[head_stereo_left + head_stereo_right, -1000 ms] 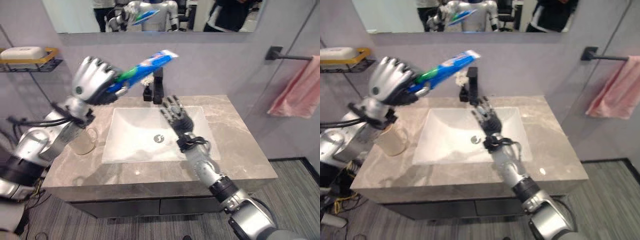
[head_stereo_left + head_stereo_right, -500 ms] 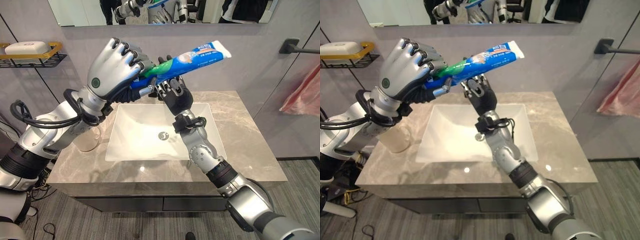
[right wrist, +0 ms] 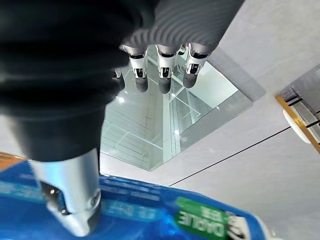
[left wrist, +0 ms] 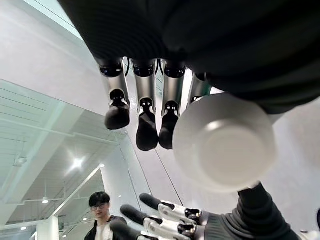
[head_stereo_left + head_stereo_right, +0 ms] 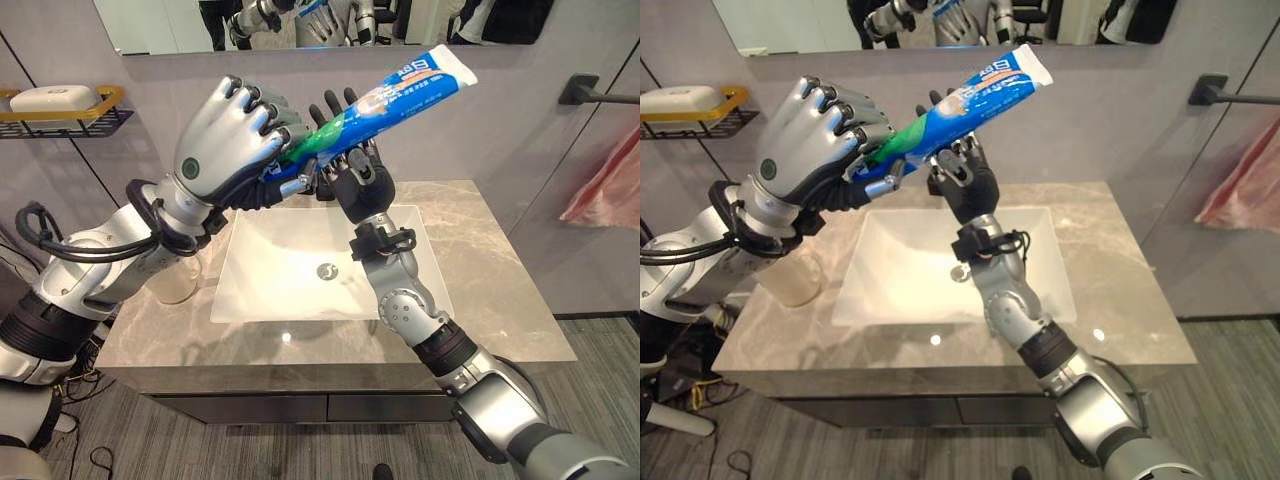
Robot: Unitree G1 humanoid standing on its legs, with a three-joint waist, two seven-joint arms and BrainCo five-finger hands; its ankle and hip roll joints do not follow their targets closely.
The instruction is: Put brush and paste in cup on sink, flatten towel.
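- Gripping the toothpaste tube [image 5: 385, 98] near its white cap end, the left hand [image 5: 228, 140] has its fingers curled round it, high over the sink [image 5: 325, 265].
- Tube is blue, green and white, slanting up to the right, flat end topmost.
- Right hand [image 5: 352, 170], fingers straight and spread, is raised just behind the tube.
- A cream cup [image 5: 178, 278] stands on the worktop [image 5: 480, 280], left of the sink.
- Pink towel [image 5: 605, 185] hangs at far right.
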